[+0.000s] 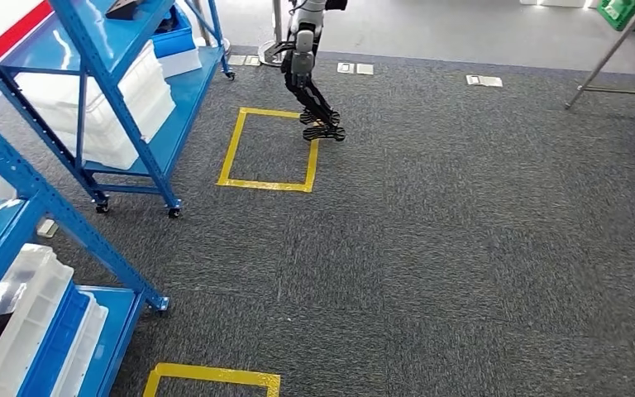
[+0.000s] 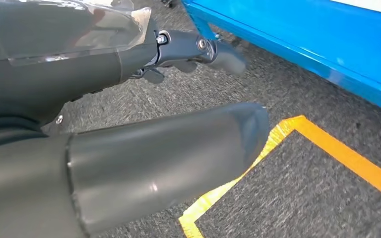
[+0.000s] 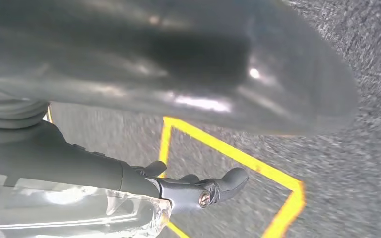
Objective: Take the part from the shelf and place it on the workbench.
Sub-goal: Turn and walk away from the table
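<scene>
**Both hands hang over the carpet beside the blue shelving**

In the head view a grey carpet [image 1: 430, 240] fills most of the floor, with a near blue shelf unit [image 1: 45, 211] at the left edge and a second blue shelf unit [image 1: 145, 91] farther back. White bins [image 1: 124, 107] sit on the farther unit's lower level, and more white bins [image 1: 29, 318] lie on the near unit's bottom tier. Which of these holds the part cannot be told (no single part can be picked out on either unit). A yellow tape square [image 1: 269, 149] is marked on the carpet beside the farther unit, and the corner of another tape outline [image 1: 211, 379] shows at the bottom of the frame. Another legged robot [image 1: 310, 78] stands at the far corner of the tape square.

The left hand [image 2: 129, 139] hangs over the carpet next to a blue shelf beam [image 2: 317, 44], above a corner of yellow tape [image 2: 278, 134]. Its thick thumb and dark fingers [image 2: 198, 49] lie extended and apart, with nothing between them.

The right hand [image 3: 168, 89] likewise hangs above the carpet, over a yellow tape corner [image 3: 238, 156]. Its thumb stretches across the view and its dark fingers [image 3: 213, 188] lie stretched out well apart from the thumb, holding nothing.
</scene>
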Controlling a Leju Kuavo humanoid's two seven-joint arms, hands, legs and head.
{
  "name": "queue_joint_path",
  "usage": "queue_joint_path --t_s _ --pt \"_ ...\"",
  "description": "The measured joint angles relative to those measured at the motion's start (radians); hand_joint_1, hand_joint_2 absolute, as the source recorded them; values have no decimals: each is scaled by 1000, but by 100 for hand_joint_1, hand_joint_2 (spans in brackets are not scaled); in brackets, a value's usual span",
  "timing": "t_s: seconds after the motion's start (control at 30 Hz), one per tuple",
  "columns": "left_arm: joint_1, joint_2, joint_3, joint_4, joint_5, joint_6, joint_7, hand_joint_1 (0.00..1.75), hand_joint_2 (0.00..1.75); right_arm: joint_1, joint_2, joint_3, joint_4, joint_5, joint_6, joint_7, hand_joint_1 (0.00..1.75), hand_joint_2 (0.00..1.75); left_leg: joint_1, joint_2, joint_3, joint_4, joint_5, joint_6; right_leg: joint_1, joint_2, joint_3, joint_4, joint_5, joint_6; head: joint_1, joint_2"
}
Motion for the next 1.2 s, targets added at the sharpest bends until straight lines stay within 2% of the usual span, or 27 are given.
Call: queue_joint_path --t_s 0.03,0.07,0.1,0.17,0.2,0.23,0.27,0.33,0.4,0.43,0.47,0.5,0.53,0.57,0.6,0.63,0.7,0.77,0.8,0.83,0.87,0.93,1.0,1.07,1.1,1.13,1.2 --pt "0 0 0 0 0 0 0 0 0 2 -1 0 0 0 0 1 0 0 0 -14 -1 0 1 0 -1 6 -28 53 -15 2 0 0" --pt "0 -1 1 0 0 0 0 0 0 4 -2 0 0 0 1 2 0 0 0 -29 -1 1 1 -1 -3 8 -40 72 -15 8 0 0" --pt "1 -2 2 0 0 0 0 0 0 4 -2 0 0 1 1 3 0 0 1 -42 -1 1 2 -2 -5 10 -32 50 3 18 0 0" --pt "2 -4 2 0 1 0 0 0 0 4 -3 0 0 4 4 3 0 0 2 -68 0 4 2 -9 -14 33 25 -85 65 39 0 0" --pt "2 -4 2 0 1 0 0 0 0 3 -3 0 0 5 6 3 0 0 1 -79 -1 8 1 -14 -17 48 51 -149 92 42 0 0" --pt "2 -4 2 0 1 0 0 0 0 2 -3 0 0 6 8 3 0 0 0 -88 -3 11 0 -20 -18 59 67 -191 107 40 0 0" --pt "2 -4 2 0 1 0 0 0 0 1 -3 0 1 6 9 3 0 0 -1 -96 -6 12 -1 -26 -17 63 73 -208 113 33 -1 0" --pt "6 -3 4 0 1 -1 -1 0 0 0 -2 1 1 7 11 5 0 0 2 -107 -10 11 1 -36 -15 47 77 -210 117 13 -2 0" --pt "8 -4 5 0 2 -2 -2 0 0 -1 -2 2 1 7 11 9 0 0 4 -80 -24 37 -18 -44 -18 30 81 -213 123 -2 -4 0" --pt "8 -4 5 0 1 -2 -2 0 0 1 -2 2 1 8 11 10 0 0 5 -57 -42 76 -44 -48 -18 20 80 -214 125 -7 -5 0" --pt "7 -4 5 0 0 -4 -3 0 0 4 -1 2 1 7 11 11 0 0 5 -30 -70 136 -79 -51 -14 9 80 -214 124 -12 -7 0" --pt "6 -4 4 0 -1 -6 -4 0 0 8 -1 2 1 6 10 11 0 0 6 -15 -101 202 -112 -54 -11 -3 80 -214 123 -15 -8 0" --pt "6 -4 4 0 -4 -8 -4 0 0 12 -1 2 1 4 9 11 0 0 7 -7 -129 259 -134 -55 -8 -15 79 -214 122 -17 -8 0" --pt "6 -4 4 0 -6 -10 -4 0 0 15 -1 1 1 2 9 11 0 0 7 -3 -143 289 -140 -55 -6 -28 79 -214 121 -19 -8 0" --pt "7 -4 4 0 -9 -12 -4 0 0 16 -1 1 1 0 8 11 0 0 7 1 -137 279 -126 -53 -3 -39 79 -214 120 -20 -8 0" --pt "7 -3 4 0 -11 -13 -4 0 0 17 0 1 1 -1 8 10 0 0 6 7 -112 234 -98 -48 -1 -49 80 -214 119 -21 -8 0" --pt "6 0 4 0 -13 -14 -4 0 0 17 3 1 1 -3 7 8 0 0 -4 51 -37 99 -42 -32 4 -67 85 -214 115 -22 -8 0" --pt "0 4 4 -1 -14 -17 -4 0 0 16 6 1 1 -4 6 6 0 0 -16 84 0 25 -23 -19 9 -84 88 -213 111 -18 -8 0" --pt "-2 5 4 -1 -14 -18 -4 0 0 16 7 1 1 -4 5 5 0 0 -20 82 1 19 -25 -17 9 -93 90 -214 109 -14 -8 0" --pt "-2 6 4 -1 -13 -19 -4 0 0 16 8 1 0 -3 5 4 0 0 -21 69 1 14 -22 -14 9 -103 93 -216 108 -10 -8 0" --pt "-2 6 4 -1 -13 -19 -4 0 0 15 9 1 0 -1 5 3 0 0 -17 58 5 7 -17 -12 8 -100 94 -214 105 -6 -8 0" --pt "-1 6 4 -1 -11 -19 -4 0 0 15 8 1 0 4 5 1 0 0 -10 36 13 -8 -6 -8 5 -57 82 -181 84 1 -6 0" --pt "-3 3 4 -1 -11 -19 -3 0 0 17 6 1 0 7 5 -1 0 0 -6 13 13 -12 -1 -5 -1 -9 31 -74 36 0 -3 0" --pt "-4 1 4 -1 -11 -19 -3 0 0 21 5 1 0 9 5 0 0 0 -3 -15 9 -11 1 -4 -6 2 -24 36 0 3 -2 0" --pt "-3 0 4 -1 -11 -19 -3 0 0 22 5 1 0 10 5 0 0 0 -1 -29 9 -10 2 -5 -9 4 -32 48 3 10 -2 0" --pt "-2 -1 4 -1 -11 -19 -3 0 0 22 4 1 0 12 5 1 0 0 2 -42 10 -9 1 -8 -13 7 -18 15 24 22 -2 0" --pt "-1 -2 4 -1 -11 -19 -3 0 0 22 4 1 0 12 5 1 0 0 6 -68 9 -1 -2 -20 -24 35 40 -115 81 47 -1 0"
